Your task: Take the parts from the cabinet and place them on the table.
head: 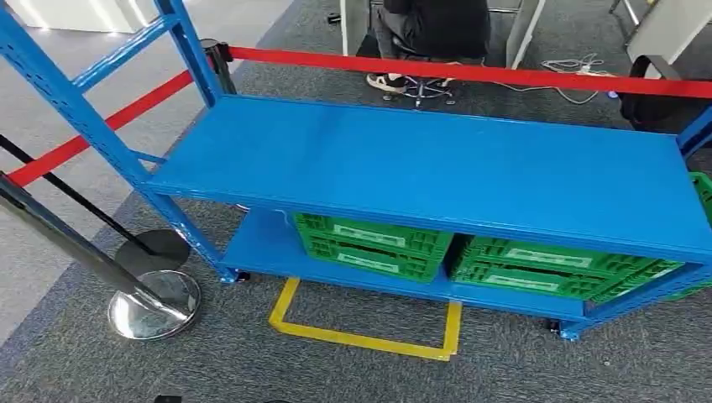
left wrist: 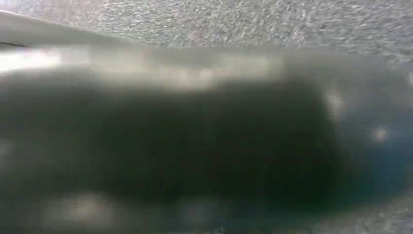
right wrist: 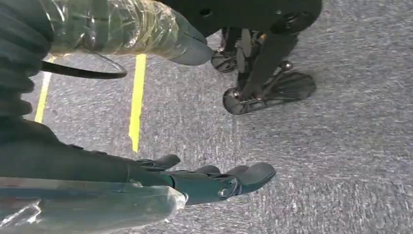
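Note:
The blue metal cabinet rack [head: 437,168] stands ahead of me in the head view, its wide shelf seen from above. Under that shelf, on the lower level, sit two stacks of green slotted crates [head: 369,243] [head: 546,270]; the shelf hides what they hold. My right hand [right wrist: 73,163] hangs over grey carpet in the right wrist view. Its film-wrapped thumb [right wrist: 146,29] and dark fingers [right wrist: 229,180] are spread apart with nothing between them. The left wrist view is a dark blur against carpet, so I cannot make out how my left hand stands.
A yellow tape outline [head: 365,336] marks the carpet in front of the rack. A chrome stanchion base [head: 155,304] stands at the left, and red barrier belts [head: 470,74] run behind the rack. A person sits on a chair [head: 432,29] beyond. Another green crate [head: 702,191] peeks in at the right.

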Robot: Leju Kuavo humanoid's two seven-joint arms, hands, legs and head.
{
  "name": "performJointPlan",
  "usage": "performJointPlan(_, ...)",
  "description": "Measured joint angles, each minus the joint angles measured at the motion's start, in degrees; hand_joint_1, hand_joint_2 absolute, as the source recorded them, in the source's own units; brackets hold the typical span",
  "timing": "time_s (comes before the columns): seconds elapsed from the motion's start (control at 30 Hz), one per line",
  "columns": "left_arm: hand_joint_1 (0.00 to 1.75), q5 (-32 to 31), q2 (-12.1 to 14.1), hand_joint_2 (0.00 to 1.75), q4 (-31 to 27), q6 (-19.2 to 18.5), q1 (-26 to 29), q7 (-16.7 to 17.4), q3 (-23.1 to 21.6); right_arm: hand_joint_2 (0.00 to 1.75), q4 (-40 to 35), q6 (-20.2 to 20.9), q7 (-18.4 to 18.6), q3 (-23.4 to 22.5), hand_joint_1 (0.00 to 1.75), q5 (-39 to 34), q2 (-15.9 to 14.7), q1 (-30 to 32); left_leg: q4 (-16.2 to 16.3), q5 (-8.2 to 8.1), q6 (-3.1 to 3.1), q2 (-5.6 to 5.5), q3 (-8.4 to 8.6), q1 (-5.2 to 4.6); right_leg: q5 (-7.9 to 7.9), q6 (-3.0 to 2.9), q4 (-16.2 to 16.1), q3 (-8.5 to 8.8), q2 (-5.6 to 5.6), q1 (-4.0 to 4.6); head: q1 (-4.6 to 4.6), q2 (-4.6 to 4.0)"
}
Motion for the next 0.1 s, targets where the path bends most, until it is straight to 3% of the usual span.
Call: performJointPlan(0.1, 0.0, 2.1, 0.7, 0.0, -0.3, -1.1, 0.9, 1.9, -3.2, 0.0, -0.8, 0.5, 1.2, 4.4, 0.0, -3.0, -0.6, 0.6, 0.0, -0.01, 0.02, 0.0, 0.01, -0.09, 0.04, 0.06, 0.0, 0.01, 0.0, -0.11, -0.02, 0.0)
